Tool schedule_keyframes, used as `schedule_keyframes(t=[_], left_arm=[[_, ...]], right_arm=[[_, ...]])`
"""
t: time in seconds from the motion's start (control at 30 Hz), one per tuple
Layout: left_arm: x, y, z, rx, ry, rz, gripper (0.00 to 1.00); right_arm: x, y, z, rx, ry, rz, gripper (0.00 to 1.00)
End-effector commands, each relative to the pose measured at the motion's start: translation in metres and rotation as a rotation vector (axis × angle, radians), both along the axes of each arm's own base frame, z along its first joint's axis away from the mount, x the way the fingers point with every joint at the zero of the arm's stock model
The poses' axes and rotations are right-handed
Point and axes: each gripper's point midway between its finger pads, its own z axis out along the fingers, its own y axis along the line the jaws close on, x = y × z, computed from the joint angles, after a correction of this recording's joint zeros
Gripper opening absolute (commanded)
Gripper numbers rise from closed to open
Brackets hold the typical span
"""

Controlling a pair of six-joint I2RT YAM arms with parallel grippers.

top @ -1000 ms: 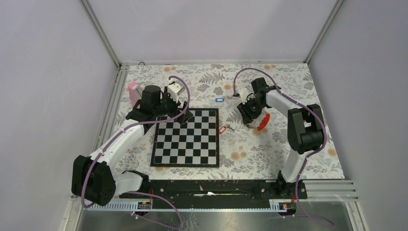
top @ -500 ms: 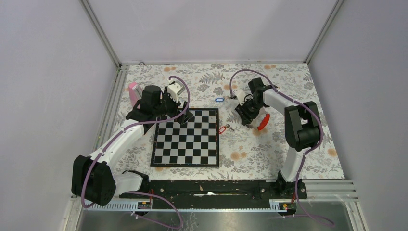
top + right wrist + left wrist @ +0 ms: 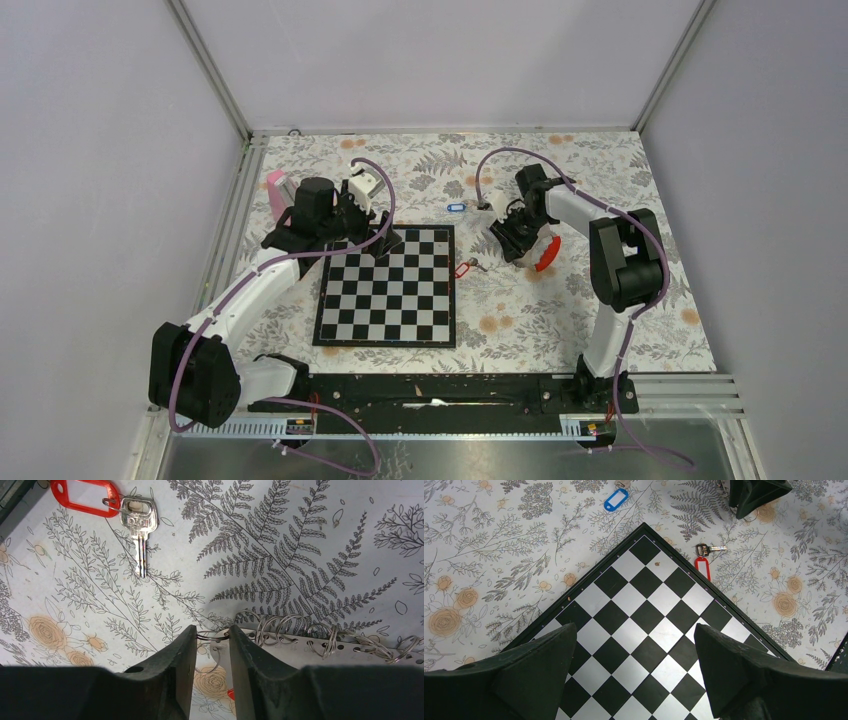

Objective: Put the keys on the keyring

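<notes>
Right gripper (image 3: pixel 212 630) edged nearer chessboard (image 3: pixel 385 290), fingers narrowed round end ring of keyring (image 3: pixel 280 642), just off board's far right corner; firm pinch cannot be told. Likely aim: steady ring for threading. Red-tagged key (image 3: pixel 140 525) loose beside board's right edge, blue-tagged key (image 3: pixel 615 499) beyond far edge. Left gripper (image 3: pixel 635 630) spread wide, empty, above board's far edge, apparently kept clear.

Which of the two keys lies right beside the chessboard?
The red-tagged key: its tag lies along the chessboard's right edge, near the far corner. The blue-tagged key lies apart, beyond the board's far edge.
</notes>
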Motion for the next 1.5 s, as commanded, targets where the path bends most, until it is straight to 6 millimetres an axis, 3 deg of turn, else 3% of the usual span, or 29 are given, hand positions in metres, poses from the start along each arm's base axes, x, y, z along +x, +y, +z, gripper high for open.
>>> schedule_keyframes(t=[0.0, 0.63, 0.93, 1.17, 1.47], left_arm=[[0.005, -0.003, 0.01, -0.014, -0.059, -0.021, 0.99], [0.005, -0.004, 0.011, -0.018, -0.061, -0.026, 0.99], [0.003, -0.005, 0.012, -0.023, -0.06, -0.03, 0.99], [0.003, -0.005, 0.011, -0.023, -0.056, -0.033, 0.99], [0.003, -0.005, 0.009, -0.02, -0.053, -0.031, 0.99]], right_arm=[[-0.003, 0.006, 0.002, 0.019, 0.015, 0.045, 0.36], [-0.005, -0.011, 0.014, -0.056, -0.054, -0.019, 0.24], [-0.021, -0.017, 0.034, -0.049, -0.115, -0.007, 0.47], [-0.034, -0.034, 0.031, -0.113, -0.148, 0.05, 0.52], [-0.023, -0.041, 0.02, -0.166, -0.16, 0.155, 0.59]])
